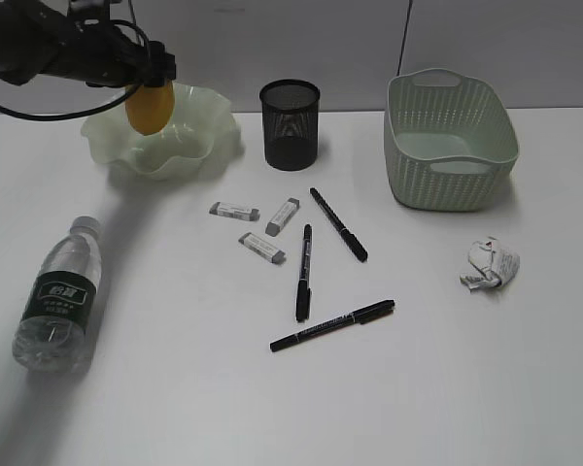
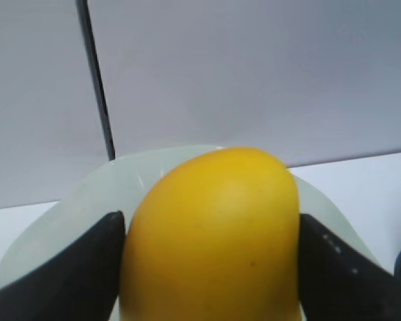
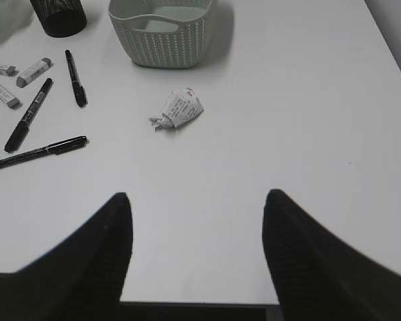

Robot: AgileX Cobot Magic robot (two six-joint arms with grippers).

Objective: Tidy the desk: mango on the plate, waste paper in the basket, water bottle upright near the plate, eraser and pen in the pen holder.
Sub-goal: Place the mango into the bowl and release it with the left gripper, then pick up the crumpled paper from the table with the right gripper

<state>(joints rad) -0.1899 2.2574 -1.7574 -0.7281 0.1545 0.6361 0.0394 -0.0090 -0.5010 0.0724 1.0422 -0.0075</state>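
Note:
My left gripper (image 1: 152, 89) is shut on the yellow mango (image 1: 150, 107) and holds it just above the wavy green plate (image 1: 199, 131); the left wrist view shows the mango (image 2: 210, 234) between both fingers (image 2: 210, 227) with the plate (image 2: 73, 207) behind. The water bottle (image 1: 60, 291) lies on its side at the left. The waste paper (image 1: 488, 265) lies right, also in the right wrist view (image 3: 179, 109). Three erasers (image 1: 262, 228) and three pens (image 1: 316, 267) lie mid-desk. The pen holder (image 1: 291, 124) and basket (image 1: 450, 141) stand at the back. My right gripper (image 3: 195, 207) is open and empty over the desk's front edge.
The white desk (image 1: 272, 388) runs to a grey wall at the back. In the right wrist view the basket (image 3: 162, 33), pen holder (image 3: 59, 17), pens (image 3: 47, 107) and erasers (image 3: 20, 73) lie ahead and left of my right gripper.

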